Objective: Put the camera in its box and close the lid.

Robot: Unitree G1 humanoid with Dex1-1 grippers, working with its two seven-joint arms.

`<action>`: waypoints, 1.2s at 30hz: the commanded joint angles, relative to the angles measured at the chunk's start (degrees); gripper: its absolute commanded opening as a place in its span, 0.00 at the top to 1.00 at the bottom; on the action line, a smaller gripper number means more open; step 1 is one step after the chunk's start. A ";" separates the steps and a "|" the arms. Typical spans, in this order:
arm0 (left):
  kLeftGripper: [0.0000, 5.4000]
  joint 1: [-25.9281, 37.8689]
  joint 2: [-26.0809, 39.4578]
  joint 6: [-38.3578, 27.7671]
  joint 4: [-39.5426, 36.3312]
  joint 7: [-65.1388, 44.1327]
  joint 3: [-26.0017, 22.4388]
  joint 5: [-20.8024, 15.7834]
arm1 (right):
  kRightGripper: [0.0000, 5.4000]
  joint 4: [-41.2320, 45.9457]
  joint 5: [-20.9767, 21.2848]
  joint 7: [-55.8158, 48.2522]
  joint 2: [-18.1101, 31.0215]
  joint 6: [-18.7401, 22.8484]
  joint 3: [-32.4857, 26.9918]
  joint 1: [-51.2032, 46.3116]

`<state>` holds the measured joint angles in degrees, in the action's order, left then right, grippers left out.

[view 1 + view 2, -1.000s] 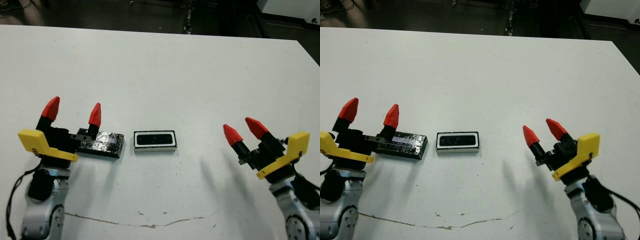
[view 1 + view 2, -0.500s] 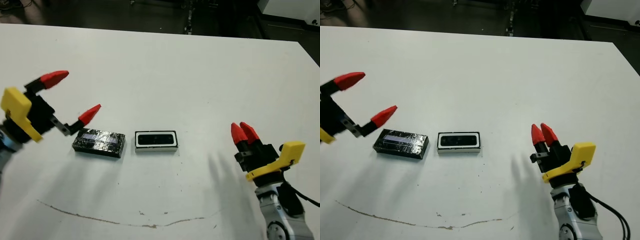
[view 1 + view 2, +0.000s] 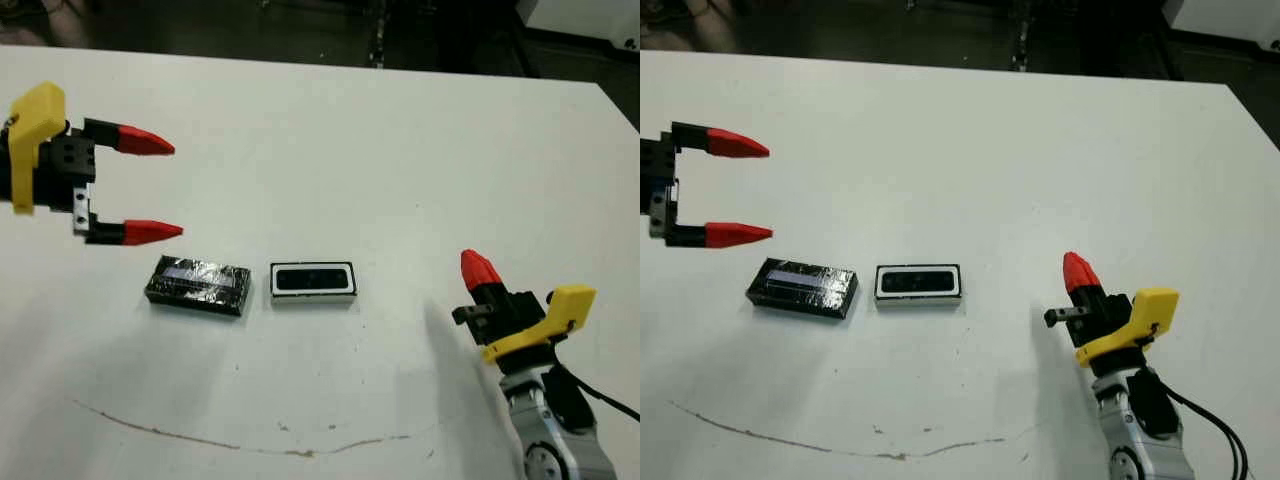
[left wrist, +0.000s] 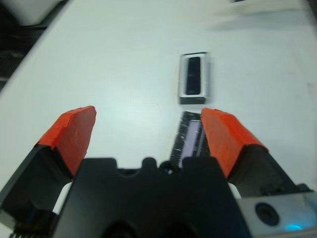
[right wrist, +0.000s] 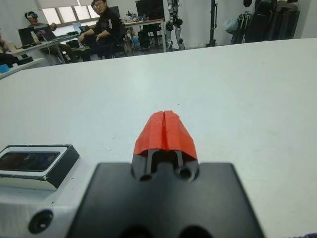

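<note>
Camera [image 3: 312, 279] sits inside the box [image 3: 312, 296], centre of the head-camera frame, slightly below the middle.

My left gripper [image 3: 150, 188] is in the upper left of the frame, up off the table, fingers spread wide and pointing toward picture right, nothing between them. The lower red fingertip [image 3: 152, 232] hangs just above and left of the lid, not touching it.

My right gripper [image 3: 1077, 273] is in the lower right, fingers pressed fully together into one red tip, holding nothing. It stands well apart from the box, to its right.

Box: shallow white tray, white rim, dark lower edge, long side running left-right. The camera lies flat in it and fills most of the white inside, with a thin white margin showing all round. Box is open.

Camera: slim black bar, flat; I can't make out any detail on its face.

Lid [image 3: 198, 285] lies flat on the white table [image 3: 330, 150] just left of the box, small gap between them, about parallel. Glossy crinkled black surface with a pale strip along its upper part.
</note>
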<state>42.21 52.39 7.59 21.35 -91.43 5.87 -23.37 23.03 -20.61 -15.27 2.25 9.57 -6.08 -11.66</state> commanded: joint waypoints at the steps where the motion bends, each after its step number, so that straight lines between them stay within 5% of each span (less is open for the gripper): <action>1: 0.00 2.66 -0.46 -3.77 3.78 -1.07 5.47 -1.61 | 1.00 -0.13 0.13 0.75 0.36 -0.34 -0.05 -0.33; 13: 0.00 4.05 0.95 -10.21 3.11 -1.07 18.42 -8.46 | 1.00 -0.47 0.28 1.10 0.49 -0.67 0.24 -0.48; 36: 0.00 0.43 1.21 -3.11 0.82 -1.07 25.36 -9.09 | 1.00 -1.07 0.12 1.17 0.33 -0.56 0.50 -0.63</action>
<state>43.18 53.24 3.85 21.70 -92.25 30.36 -32.16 22.70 -20.59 -14.34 2.22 9.56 -5.41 -11.78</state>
